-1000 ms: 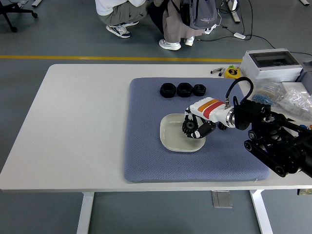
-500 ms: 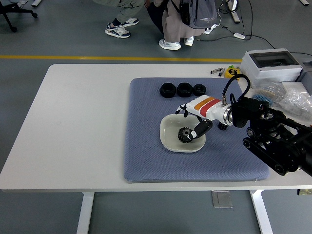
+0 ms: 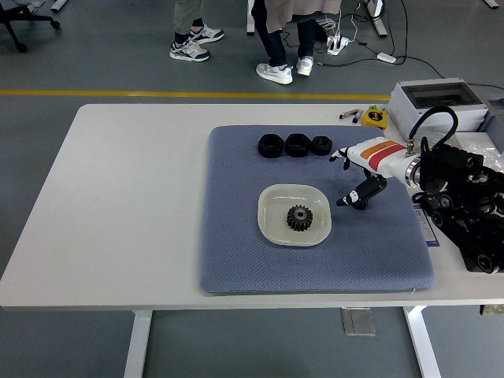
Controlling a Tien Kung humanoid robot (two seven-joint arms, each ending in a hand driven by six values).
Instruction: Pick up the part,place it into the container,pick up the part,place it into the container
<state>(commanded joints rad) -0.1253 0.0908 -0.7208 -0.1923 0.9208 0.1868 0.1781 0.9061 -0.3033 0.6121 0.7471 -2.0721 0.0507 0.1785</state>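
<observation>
**One gear in the dish, one more waiting**

A small black toothed metal gear [image 3: 299, 218] lies flat in the middle of the shallow, pale green rounded-square dish [image 3: 272, 206], which sits near the centre of the blue-grey textured mat [image 3: 236, 260] on the white table [image 3: 118, 197]. Nothing touches the gear. That reads as the first pick-and-place being complete.

Along the mat's far edge, well apart from the dish, stand three black round parts in a row [image 3: 296, 145], close against one another. Judging by the task, the small black gear beneath the right hand remains to be lifted and carried to the dish.

The robot's right hand [image 3: 356, 175], white with an orange and red band, hangs over the mat to the right of the dish. Its fingers are loose and spread, holding nothing. The left arm does not show.

A grey box, plastic bags and small tools lie at the table's far right corner. People's legs are visible beyond the table.
</observation>
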